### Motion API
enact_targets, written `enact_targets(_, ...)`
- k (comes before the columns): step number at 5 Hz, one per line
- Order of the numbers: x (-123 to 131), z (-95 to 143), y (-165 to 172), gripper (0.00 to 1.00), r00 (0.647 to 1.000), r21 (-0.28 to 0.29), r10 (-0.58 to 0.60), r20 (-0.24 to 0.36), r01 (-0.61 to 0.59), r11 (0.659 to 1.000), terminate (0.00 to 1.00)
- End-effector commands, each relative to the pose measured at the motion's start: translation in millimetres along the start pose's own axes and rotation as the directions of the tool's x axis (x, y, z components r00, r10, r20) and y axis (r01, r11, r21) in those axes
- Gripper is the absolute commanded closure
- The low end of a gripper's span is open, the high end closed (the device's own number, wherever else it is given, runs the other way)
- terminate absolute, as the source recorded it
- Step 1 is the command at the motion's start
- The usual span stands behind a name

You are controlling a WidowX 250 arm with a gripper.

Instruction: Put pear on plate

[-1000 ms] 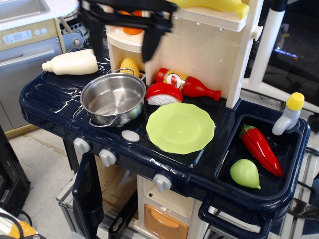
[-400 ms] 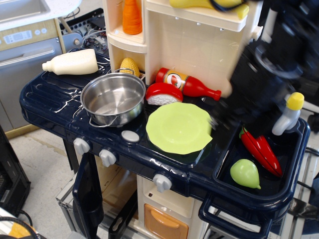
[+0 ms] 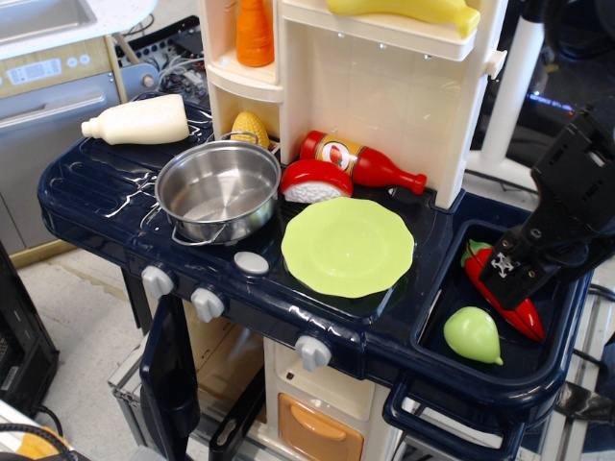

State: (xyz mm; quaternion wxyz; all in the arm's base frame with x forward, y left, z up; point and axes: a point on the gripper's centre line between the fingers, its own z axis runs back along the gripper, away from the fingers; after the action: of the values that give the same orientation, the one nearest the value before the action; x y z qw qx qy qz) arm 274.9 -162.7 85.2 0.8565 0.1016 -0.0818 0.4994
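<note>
The pear [image 3: 472,335] lies in the sink basin [image 3: 452,288] at the right end of the toy kitchen tabletop [image 3: 106,187]. It rests near the front wall of the basin, tapered end pointing toward the lower right. Nothing touches it.

The plate [image 3: 347,246] sits flat on the tabletop, left of the basin and just right of the steel pot [image 3: 218,191]. Its upper surface carries nothing.

The gripper [image 3: 507,274] enters from the right edge of the view and hangs over the basin, above and to the right of the pear. It overlaps the middle of the red chili pepper [image 3: 527,317], which lies diagonally in the basin beside the pear; whether it touches the pepper cannot be determined. The jaws face away from the camera, so it cannot be told whether they are parted or closed. They hold nothing that shows.

Other items:
- A sushi piece [image 3: 314,180] and a ketchup bottle [image 3: 361,162] lie behind the plate, against the cream back panel.
- A corn cob [image 3: 250,128] lies behind the pot.
- A white bottle [image 3: 139,120] lies on its side at the rear left of the tabletop.
- A carrot [image 3: 255,33] stands on the shelf above.
- A banana [image 3: 408,12] rests on top of the back unit.
</note>
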Motion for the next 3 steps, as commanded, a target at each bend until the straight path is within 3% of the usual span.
enact_targets(1,-5.5,-22.2,-27.1,0.0,0.997,-0.135,0.065,-0.037,-0.07,0.988,0.0)
enact_targets(3,0.7,-46.7,-37.4,0.0,1.0,-0.133,0.019,-0.014,-0.021,0.991,0.0)
